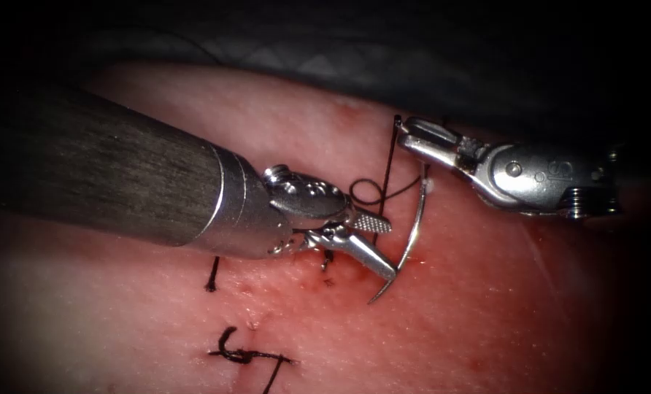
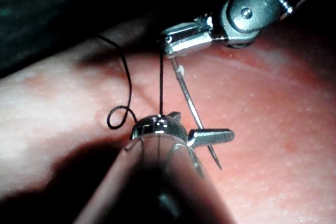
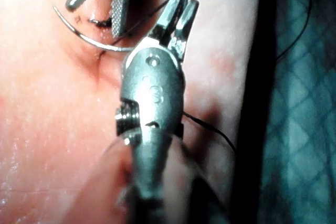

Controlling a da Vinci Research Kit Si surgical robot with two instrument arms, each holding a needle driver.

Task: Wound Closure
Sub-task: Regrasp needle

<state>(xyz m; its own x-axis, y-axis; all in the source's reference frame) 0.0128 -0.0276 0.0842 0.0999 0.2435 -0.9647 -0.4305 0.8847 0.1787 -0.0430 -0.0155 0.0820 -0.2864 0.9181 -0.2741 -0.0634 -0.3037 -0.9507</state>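
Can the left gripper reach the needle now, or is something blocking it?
Probably yes. The left gripper is open and holds nothing, right beside the needle, which is held above the tissue; nothing stands between them.

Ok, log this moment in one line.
left tool: open, holds nothing, beside needle | right tool: shut on needle | needle: right of cut, looks out of tissue

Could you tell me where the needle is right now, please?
In the endoscope view the needle hangs free of the tissue, just beyond the open left gripper, below the right gripper, which is shut on the needle's end.
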